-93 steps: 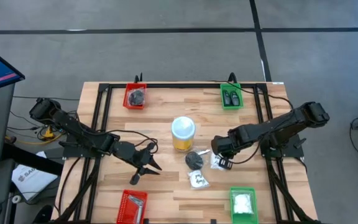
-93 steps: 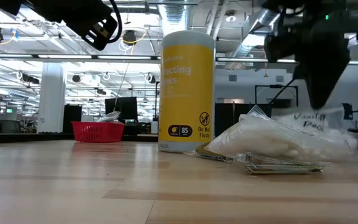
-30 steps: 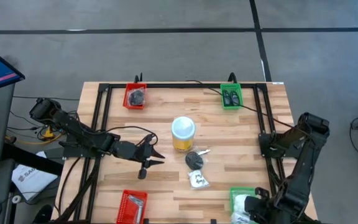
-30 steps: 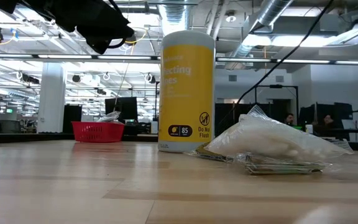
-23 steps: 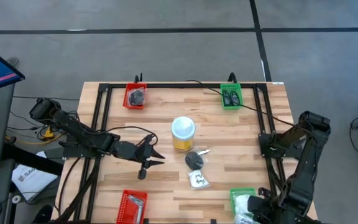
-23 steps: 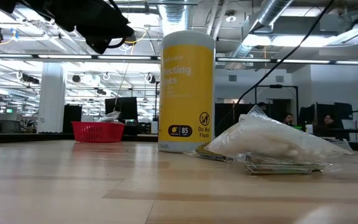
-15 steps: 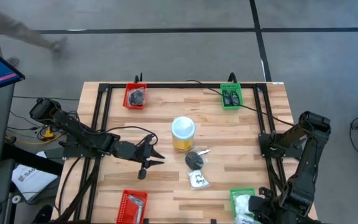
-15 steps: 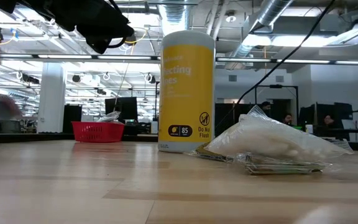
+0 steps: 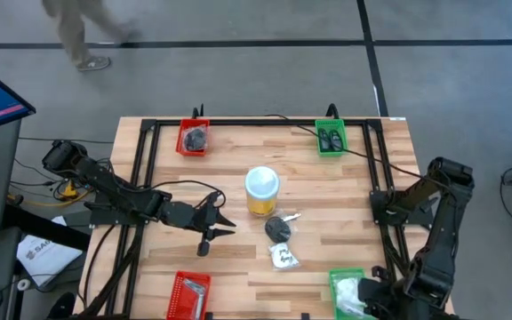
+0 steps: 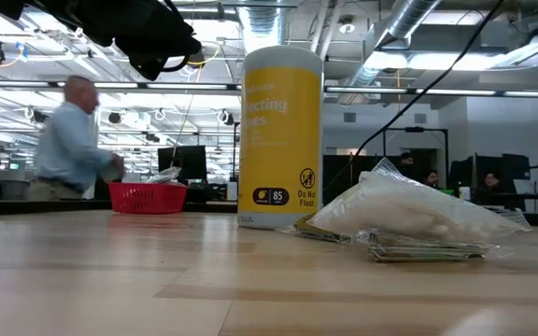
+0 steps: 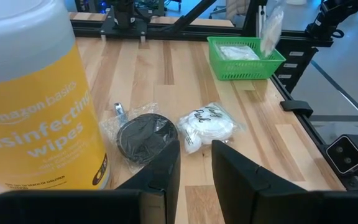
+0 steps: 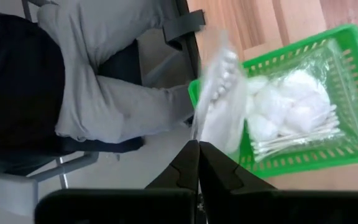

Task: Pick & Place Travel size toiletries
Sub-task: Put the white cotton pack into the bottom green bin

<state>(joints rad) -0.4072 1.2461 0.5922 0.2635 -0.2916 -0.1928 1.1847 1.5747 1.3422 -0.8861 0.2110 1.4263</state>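
**Packet held over the near green tray, ready to be dropped**

At the near edge of the table, the right gripper point(image 12: 197, 146) is seen above the near green tray point(image 9: 334, 277). Its fingers are pressed together on a clear packet point(image 12: 219, 99) with white contents, which hangs over the tray's rim, partly outside it. More white packets and cotton sticks point(image 12: 294, 118) already lie inside this tray. A seated person's legs point(image 12: 104, 93) are visible just beyond the table edge.

For a good release, it is judged that the packet should first be carried more over the middle of the tray and lowered before the fingers are parted; otherwise it could fall on the rim or off the table.

Further in, a second clear packet point(image 9: 283, 258) and a black round piece point(image 9: 277, 228) lie on the wood, near the yellow jar point(image 9: 261, 191); a thin silvery bit point(image 9: 292, 216) lies just beside the black piece. The left gripper point(image 9: 212, 228) waits to the left of them, its fingers a little apart and holding nothing.

At the far edge, a red tray point(image 9: 193, 138) and a green tray point(image 9: 331, 138) are placed, well apart. Much bare wood is left between the trays. The black frame point(image 9: 145, 160) along the sides and the jar in the middle are the things to be avoided.
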